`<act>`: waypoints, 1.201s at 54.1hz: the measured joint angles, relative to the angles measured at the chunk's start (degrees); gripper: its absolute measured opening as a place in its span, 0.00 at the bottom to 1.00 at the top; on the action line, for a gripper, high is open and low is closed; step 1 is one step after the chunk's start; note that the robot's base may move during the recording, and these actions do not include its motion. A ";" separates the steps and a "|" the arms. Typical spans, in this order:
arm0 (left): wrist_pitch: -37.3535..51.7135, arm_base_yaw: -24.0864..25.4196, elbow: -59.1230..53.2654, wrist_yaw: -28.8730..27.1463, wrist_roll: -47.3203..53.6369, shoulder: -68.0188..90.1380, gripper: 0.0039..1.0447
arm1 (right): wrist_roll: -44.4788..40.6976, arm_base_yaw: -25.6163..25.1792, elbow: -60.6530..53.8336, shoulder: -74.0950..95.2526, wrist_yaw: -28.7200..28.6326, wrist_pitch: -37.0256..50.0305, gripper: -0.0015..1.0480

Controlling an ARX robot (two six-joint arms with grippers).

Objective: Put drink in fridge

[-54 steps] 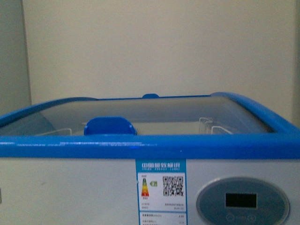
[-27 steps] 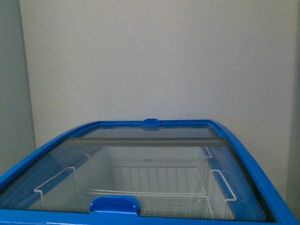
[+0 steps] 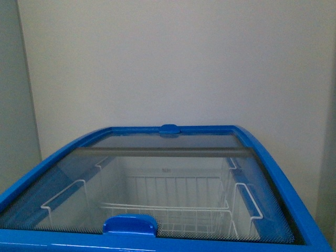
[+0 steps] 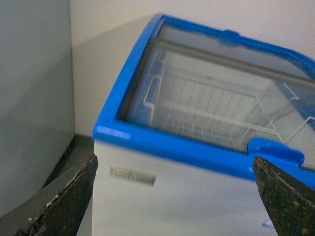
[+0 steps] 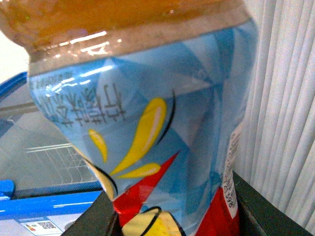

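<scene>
The fridge (image 3: 63, 157) is a white chest with a blue rim and a sliding glass lid, seen from above in the front view, with white wire baskets (image 3: 173, 207) inside. A blue lid handle (image 3: 129, 224) sits at the near rim. No arm shows in the front view. In the left wrist view my left gripper (image 4: 174, 196) is open, its dark fingers (image 4: 66, 199) wide apart in front of the fridge's (image 4: 162, 142) near corner. My right gripper (image 5: 172, 219) is shut on the drink (image 5: 147, 113), whose blue, yellow and red label and amber liquid fill the right wrist view.
A pale wall (image 3: 173, 63) stands behind the fridge. A grey panel (image 4: 34, 83) rises beside the fridge's corner, with dark floor (image 4: 69, 157) between them. White pleated curtain (image 5: 285, 108) hangs beside the drink. The fridge's rim (image 5: 39, 204) lies below it.
The front view has risen from the fridge's front face with its label and control panel to a view down through the glass lid onto the baskets.
</scene>
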 joint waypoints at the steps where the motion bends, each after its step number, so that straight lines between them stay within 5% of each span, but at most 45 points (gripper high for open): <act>1: 2.56 -0.26 1.73 0.68 1.38 3.23 0.92 | 0.00 0.00 0.00 0.00 -0.02 0.00 0.39; 12: 9.05 -6.84 17.22 10.54 17.88 24.20 0.92 | 0.00 0.00 0.00 0.00 -0.04 0.00 0.39; 26: -12.37 -13.73 32.59 26.32 48.02 35.54 0.92 | 0.00 0.00 0.00 0.00 0.00 0.00 0.39; 43: -33.97 -17.42 42.58 28.65 75.17 44.00 0.92 | 0.00 0.00 0.00 0.00 -0.02 0.00 0.39; 65: -35.26 -16.98 49.70 28.22 82.66 54.47 0.92 | 0.00 0.00 0.00 0.00 -0.02 0.00 0.39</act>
